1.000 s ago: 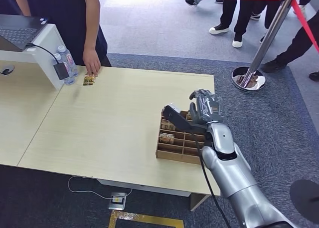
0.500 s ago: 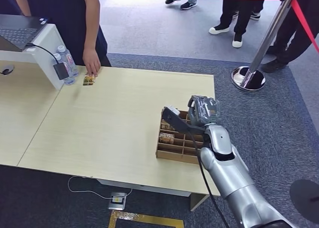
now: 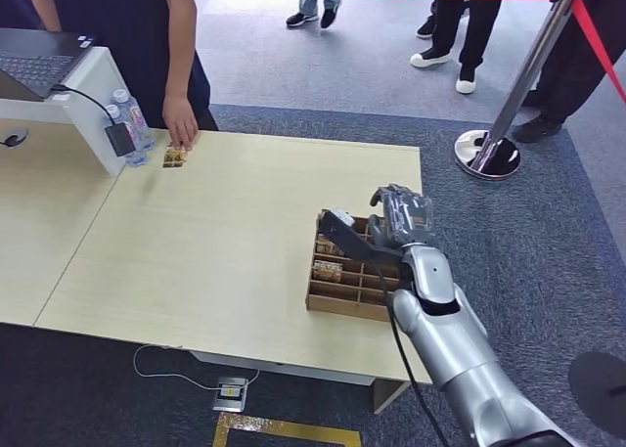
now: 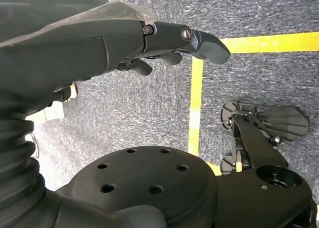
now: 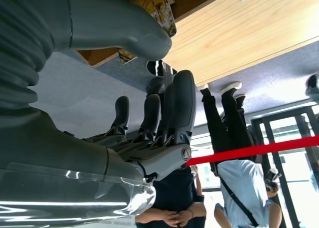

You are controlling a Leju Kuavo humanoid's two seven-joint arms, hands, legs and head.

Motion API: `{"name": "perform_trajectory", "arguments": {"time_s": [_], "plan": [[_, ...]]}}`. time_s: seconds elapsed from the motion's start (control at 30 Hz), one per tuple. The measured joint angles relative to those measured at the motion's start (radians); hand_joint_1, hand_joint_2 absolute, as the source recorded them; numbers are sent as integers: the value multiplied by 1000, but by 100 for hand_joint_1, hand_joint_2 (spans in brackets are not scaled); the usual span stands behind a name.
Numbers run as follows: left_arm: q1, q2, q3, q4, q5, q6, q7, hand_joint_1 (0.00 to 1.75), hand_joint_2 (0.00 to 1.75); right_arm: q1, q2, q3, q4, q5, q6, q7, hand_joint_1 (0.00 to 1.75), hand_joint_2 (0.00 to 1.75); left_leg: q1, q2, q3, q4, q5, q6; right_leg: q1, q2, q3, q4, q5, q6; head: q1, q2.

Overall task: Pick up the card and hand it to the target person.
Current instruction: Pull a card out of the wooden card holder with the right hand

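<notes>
Divided box (image 3: 347, 286) on table (image 3: 221, 242), right front edge.

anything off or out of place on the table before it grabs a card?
Nothing stands out. The divided wooden tray sits flat near the table's right edge with cards in its compartments, and the right hand hovers over it. One card lies at the far edge under a person's hand, beside two water bottles.

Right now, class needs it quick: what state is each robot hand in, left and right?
Left hand: open, holding nothing, hanging over the floor.
Right hand: open, fingers apart, empty, above the wooden tray.
</notes>
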Motion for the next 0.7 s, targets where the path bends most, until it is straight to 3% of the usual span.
{"name": "perform_trajectory", "arguments": {"time_s": [0.7], "plan": [[0,0,0,0,-12,-14,-7,0,175,3,-12,-24,24,5,2,19,93,175,0,0,0,0,0,0,0,0,0,0,0,0,0,0]]}}
